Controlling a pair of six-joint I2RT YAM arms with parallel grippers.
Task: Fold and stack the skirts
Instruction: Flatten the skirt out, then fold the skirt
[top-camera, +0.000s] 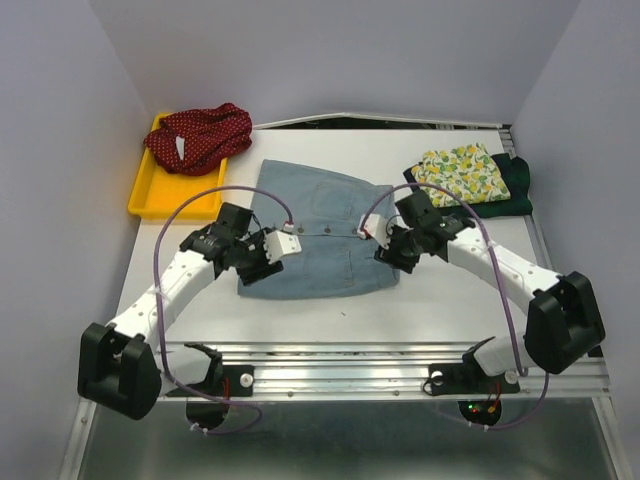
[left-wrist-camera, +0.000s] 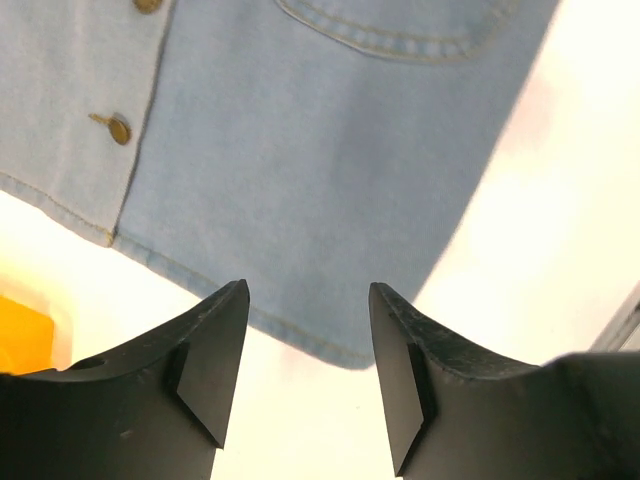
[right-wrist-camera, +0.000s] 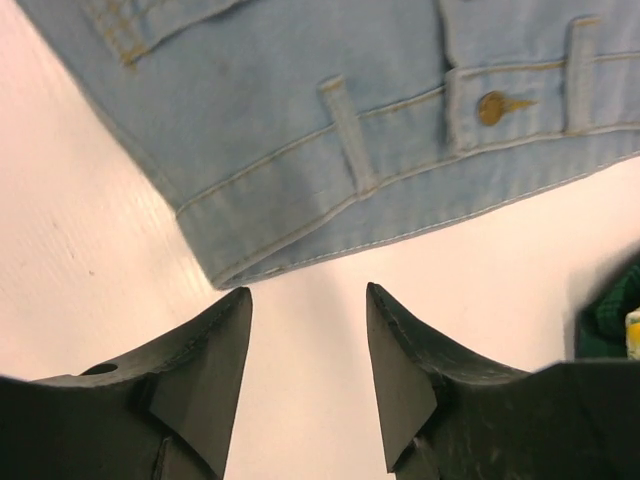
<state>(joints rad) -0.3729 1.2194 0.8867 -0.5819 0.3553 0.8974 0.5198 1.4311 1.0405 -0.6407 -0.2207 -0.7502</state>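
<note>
The light-blue denim skirt (top-camera: 320, 240) lies flat mid-table, its button line running left to right. My left gripper (top-camera: 264, 262) is open over its left part; in the left wrist view the fingertips (left-wrist-camera: 232, 300) stand either side of a hem corner (left-wrist-camera: 350, 345), not touching it. My right gripper (top-camera: 392, 252) is open over its right part; the right wrist view shows the waistband corner (right-wrist-camera: 240, 262) just ahead of the open gripper (right-wrist-camera: 308, 300). The red white-dotted skirt (top-camera: 200, 135) lies bunched in the tray. The lemon-print skirt (top-camera: 460, 172) lies folded on the dark green one (top-camera: 515, 185).
The yellow plastic tray (top-camera: 150, 195) sits at the back left, and its edge shows in the left wrist view (left-wrist-camera: 20, 340). The side walls stand close to the table. A metal rail (top-camera: 400, 365) runs along the near edge between the arm bases.
</note>
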